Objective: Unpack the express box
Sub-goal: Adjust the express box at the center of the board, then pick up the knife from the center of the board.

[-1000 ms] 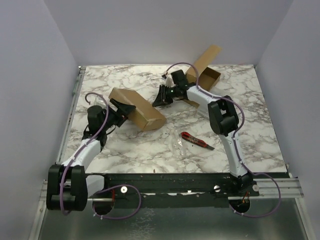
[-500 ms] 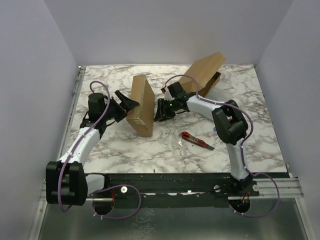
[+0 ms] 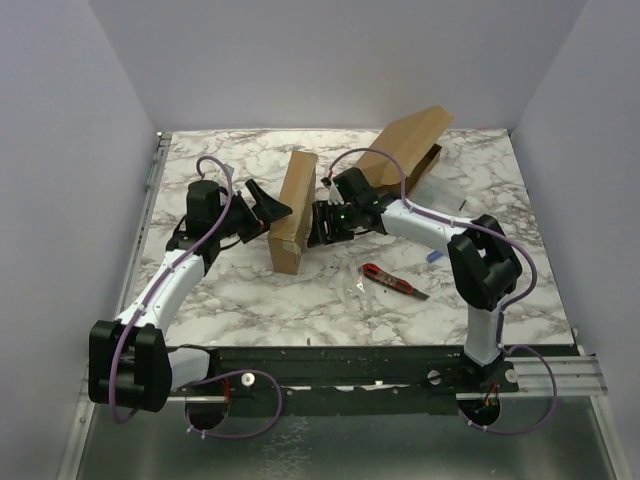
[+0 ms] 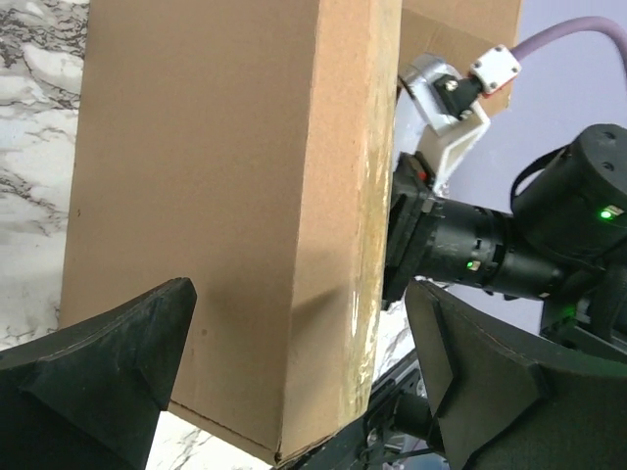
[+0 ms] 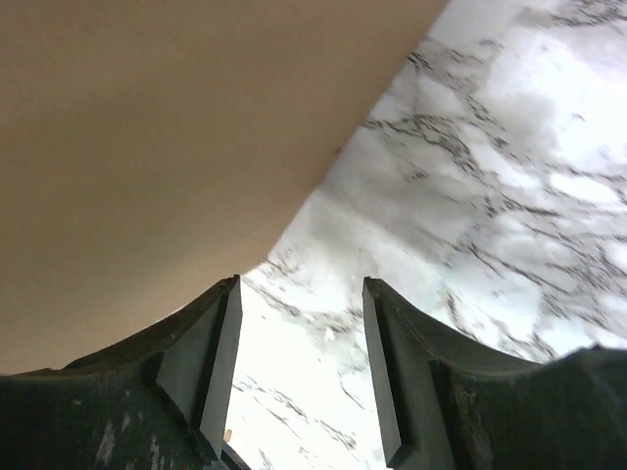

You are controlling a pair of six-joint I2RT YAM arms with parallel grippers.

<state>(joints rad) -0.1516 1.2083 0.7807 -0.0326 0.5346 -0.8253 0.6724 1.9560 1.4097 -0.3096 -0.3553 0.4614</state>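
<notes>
Item 1, the task's thing: long brown cardboard express box [image 3: 293,212], closed. In the overhead view I find it at the centre of the frame, resting on a narrow long side, its length running from upper right to lower left. In the left wrist view the box [image 4: 225,196] fills the left and middle of the frame, with shiny clear tape along one edge. In the right wrist view it [image 5: 176,127] covers the upper left.

Item 2: left gripper [image 3: 268,203], just left of the box. Through its own camera I see the left gripper [image 4: 299,294] spread very wide, one black finger [image 4: 98,382] at the lower left, the other at the lower right, the box's near end between them. It has hold of nothing; whether a tip touches the cardboard I cannot tell.

Item 3: right gripper [image 3: 320,222], just right of the box. From its wrist, the right gripper [image 5: 301,284] stands partly open, with only marble showing in the gap and the box close above it.

Item 4: second brown cardboard box [image 3: 408,148], open with a raised flap, upper right of the overhead frame.

Item 5: red-handled utility knife [image 3: 393,281], lower right of centre, well apart from the express box.

Item 6: crumpled clear plastic film [image 3: 354,291], just left of the knife.

Item 7: white-and-grey marble tabletop [image 3: 250,295], bearing everything listed.
</notes>
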